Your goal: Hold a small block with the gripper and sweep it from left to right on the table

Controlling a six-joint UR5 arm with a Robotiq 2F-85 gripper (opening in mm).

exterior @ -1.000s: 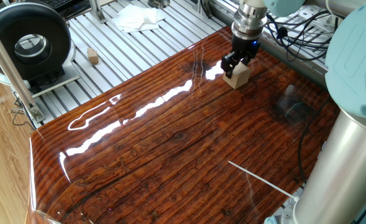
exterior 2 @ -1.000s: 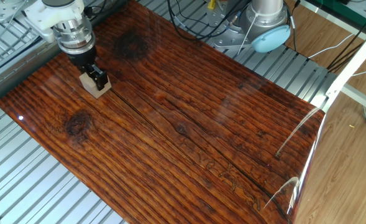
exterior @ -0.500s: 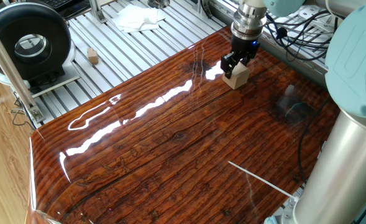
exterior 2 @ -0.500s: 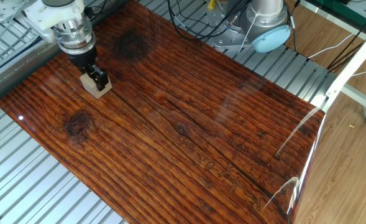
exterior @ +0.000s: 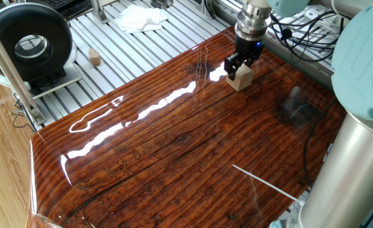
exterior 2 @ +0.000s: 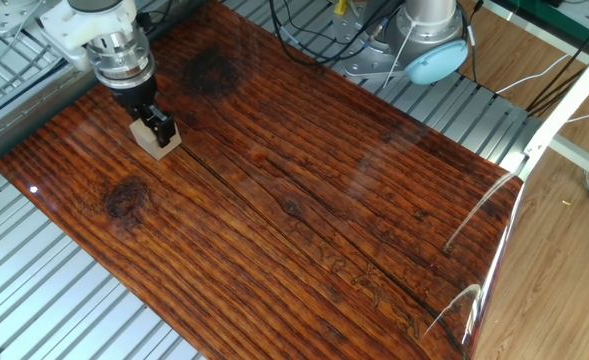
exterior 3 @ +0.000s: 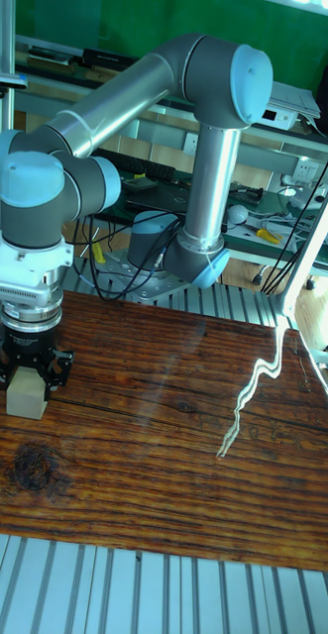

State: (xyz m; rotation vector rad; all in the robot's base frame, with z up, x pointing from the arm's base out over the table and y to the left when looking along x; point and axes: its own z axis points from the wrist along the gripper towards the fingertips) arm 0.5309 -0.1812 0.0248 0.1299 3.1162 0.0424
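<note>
Gripper (exterior 3: 26, 379) prongs are pinching the block (exterior 3: 26, 393) from both sides, pointing straight down from the grey arm (exterior 3: 134, 94). Below, the table (exterior: 173, 158) is filling most of both fixed views, its glossy red-brown grain throwing bright reflections, with ribbed metal slats (exterior 2: 44, 320) running around it. A black round fan (exterior: 29, 43) is sitting on the slats beyond the table's edge. The block is resting on the board close to one corner, touching the surface. A tiny brown block (exterior: 95, 57) is lying on the slats, well apart.
</note>
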